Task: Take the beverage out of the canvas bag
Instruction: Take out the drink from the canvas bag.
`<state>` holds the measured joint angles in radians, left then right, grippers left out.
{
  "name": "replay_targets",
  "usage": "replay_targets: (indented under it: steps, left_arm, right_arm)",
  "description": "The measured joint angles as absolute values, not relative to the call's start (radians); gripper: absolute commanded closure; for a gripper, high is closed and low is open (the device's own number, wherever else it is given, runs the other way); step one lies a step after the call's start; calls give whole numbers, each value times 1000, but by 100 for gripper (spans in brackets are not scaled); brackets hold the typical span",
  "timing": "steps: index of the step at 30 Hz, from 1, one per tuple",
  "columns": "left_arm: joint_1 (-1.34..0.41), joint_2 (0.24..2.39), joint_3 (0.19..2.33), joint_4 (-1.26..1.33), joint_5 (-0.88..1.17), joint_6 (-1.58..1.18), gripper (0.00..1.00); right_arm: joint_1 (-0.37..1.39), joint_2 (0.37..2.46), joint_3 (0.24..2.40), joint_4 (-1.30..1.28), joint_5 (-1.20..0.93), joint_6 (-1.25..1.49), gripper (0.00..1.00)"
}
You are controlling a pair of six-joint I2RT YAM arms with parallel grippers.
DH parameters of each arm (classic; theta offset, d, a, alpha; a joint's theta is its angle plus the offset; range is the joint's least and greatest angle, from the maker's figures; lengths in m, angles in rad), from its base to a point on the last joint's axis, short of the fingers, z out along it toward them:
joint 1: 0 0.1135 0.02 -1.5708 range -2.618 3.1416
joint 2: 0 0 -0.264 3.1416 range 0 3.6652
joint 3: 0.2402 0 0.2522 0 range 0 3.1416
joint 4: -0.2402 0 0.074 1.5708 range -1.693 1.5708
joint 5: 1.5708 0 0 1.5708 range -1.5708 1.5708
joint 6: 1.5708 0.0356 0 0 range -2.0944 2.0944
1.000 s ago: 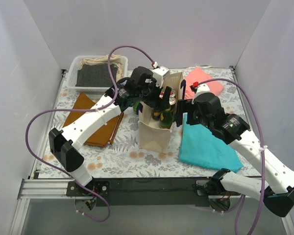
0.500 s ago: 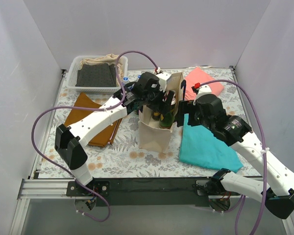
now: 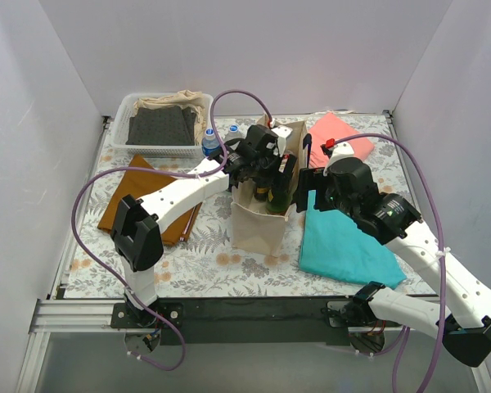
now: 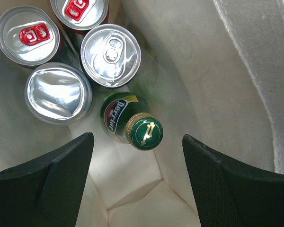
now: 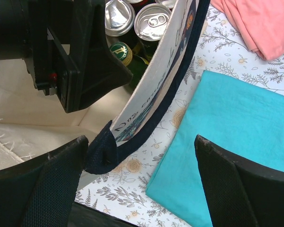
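The beige canvas bag (image 3: 260, 221) with dark navy handles (image 5: 146, 123) stands at mid-table. Inside it stand a green bottle with a green cap (image 4: 144, 132) and several silver-topped cans (image 4: 110, 55). My left gripper (image 4: 137, 189) is open, lowered into the bag's mouth, its jaws set wide just above the bottle cap without touching it. My right gripper (image 5: 142, 182) is open beside the bag's right wall, with its left finger against the navy handle. The bottle also shows in the right wrist view (image 5: 119, 52) and in the top view (image 3: 280, 195).
A teal cloth (image 3: 344, 241) lies right of the bag, a pink cloth (image 3: 337, 135) behind it. A brown cloth (image 3: 139, 196) lies at the left. A white basket (image 3: 165, 123) with dark fabric stands at the back left, small bottles (image 3: 211, 141) next to it.
My left arm has brought its gripper down into the bag's mouth. The right gripper has barely moved.
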<state>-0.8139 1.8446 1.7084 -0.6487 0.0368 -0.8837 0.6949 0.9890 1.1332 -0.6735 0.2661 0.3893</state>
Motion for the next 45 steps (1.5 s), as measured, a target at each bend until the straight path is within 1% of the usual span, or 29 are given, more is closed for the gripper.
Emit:
replay_targets:
  steps: [5,6,13,29,30,35,45]
  left_arm:
    - [-814,1845,1713,-628,33,-902,31]
    - [-814,1845,1715,-626,33,-905,34]
    - [-814,1845,1725,-613,33,-918,41]
    - [-823,1877,1725,-602,32,-924,43]
    - [-824,1877,1725,-601,32,-924,45]
    - [-826,1877,1725,-598,32,-924,48]
    - [-828,1877,1719,-597,32,-924,48]
  right_arm:
    - [695,989,1133,-673,266,389,2]
    - [695,989,1133,-673,266,388,2]
    - [694,989,1133,-674,267,386,2]
    - [686,989,1133,-674,271,385,2]
    - [686,989,1133,-674,271,385,2]
    - [683,989,1133,-674,271,384,2]
    - [680,989,1133,-674,274,378,2]
